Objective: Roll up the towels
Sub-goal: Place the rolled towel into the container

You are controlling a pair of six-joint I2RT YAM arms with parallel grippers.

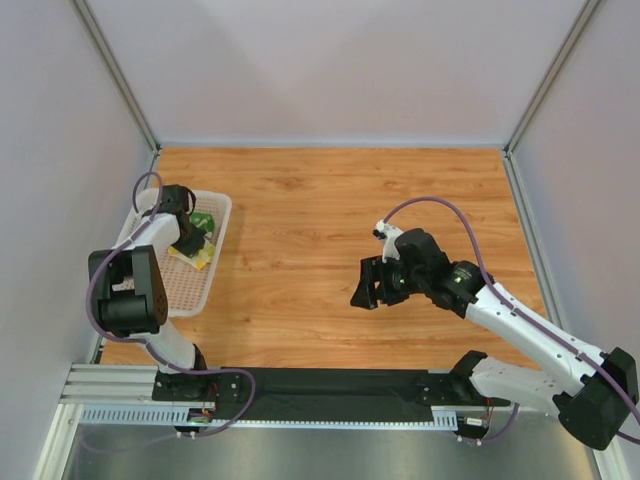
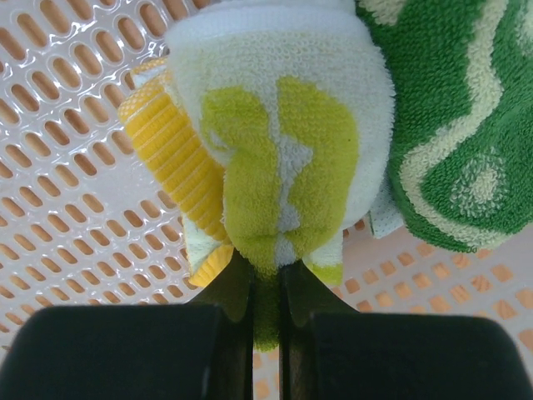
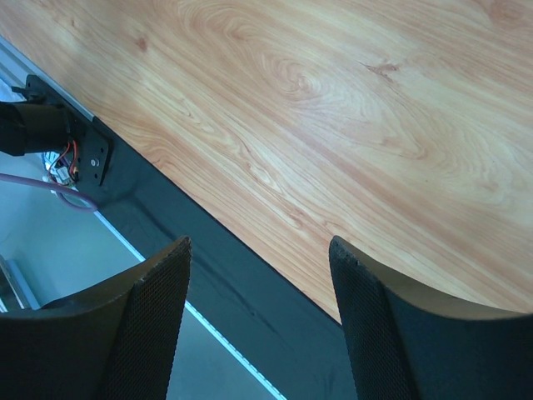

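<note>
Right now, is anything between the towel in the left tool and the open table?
Only the basket wall. The left tool is shut on the yellow towel inside it, so the towel probably has to be lifted over the rim. The green towel sits right against it.

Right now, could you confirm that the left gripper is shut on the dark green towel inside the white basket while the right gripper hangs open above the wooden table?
Not quite: the left wrist view shows the left gripper shut on the yellow and lime-green towel, with the dark green towel beside it. The rest stands: in the white basket, right gripper open above the wooden table.
</note>
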